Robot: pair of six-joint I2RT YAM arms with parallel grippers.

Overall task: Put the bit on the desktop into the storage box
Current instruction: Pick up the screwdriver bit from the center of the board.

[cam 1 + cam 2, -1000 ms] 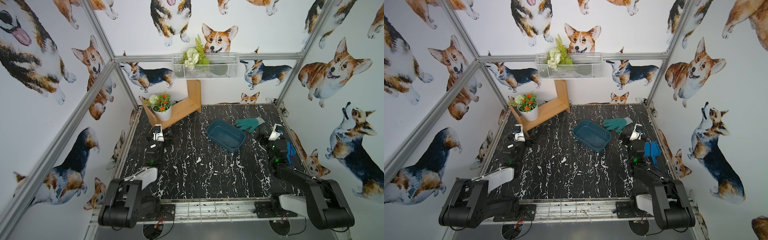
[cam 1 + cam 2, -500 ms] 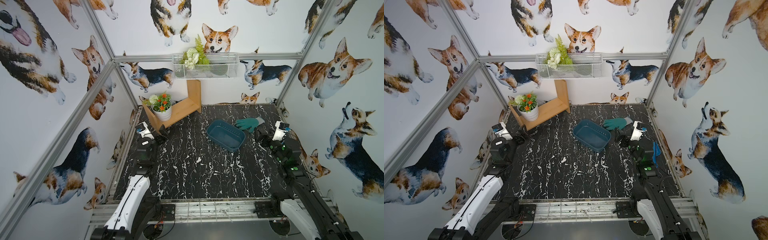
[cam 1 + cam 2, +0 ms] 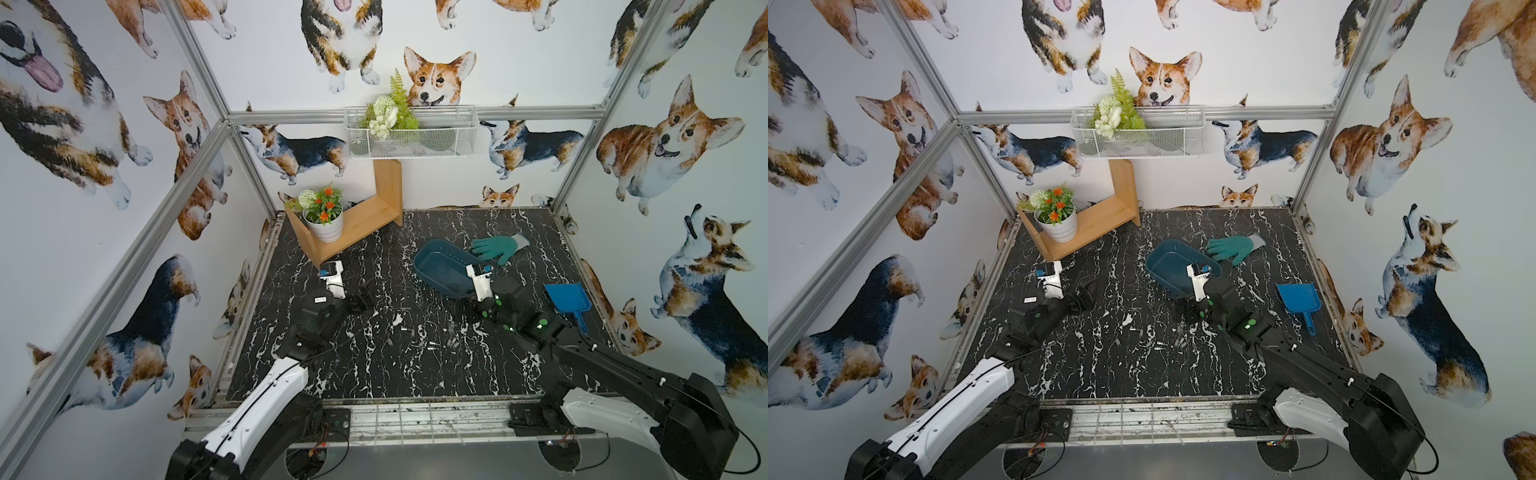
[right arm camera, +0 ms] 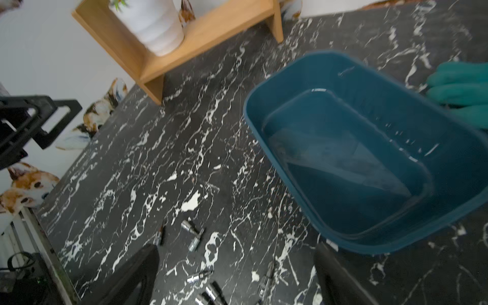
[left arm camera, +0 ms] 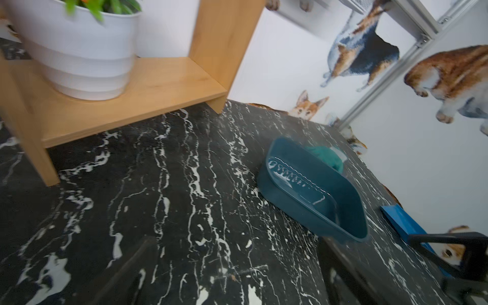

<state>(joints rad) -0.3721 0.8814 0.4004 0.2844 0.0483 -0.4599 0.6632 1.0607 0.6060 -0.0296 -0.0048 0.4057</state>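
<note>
Evidently both stand released (nothing held): right pincer [image 4: 236,249] beside the storage box [image 3: 444,268], near bits [image 4: 196,239] scattered on the surface [image 3: 374,374]; left pincer [image 3: 360,300] nearer the left edge.

No word, brand or number can be read anywhere in these views. A small white label [image 3: 319,299] sits on the dark wrist housing of the left arm [image 3: 286,365], seen in both top views, but its print is too small to make out. The blue patch [image 3: 483,271] on the right arm's white camera module is just as illegible.
</note>
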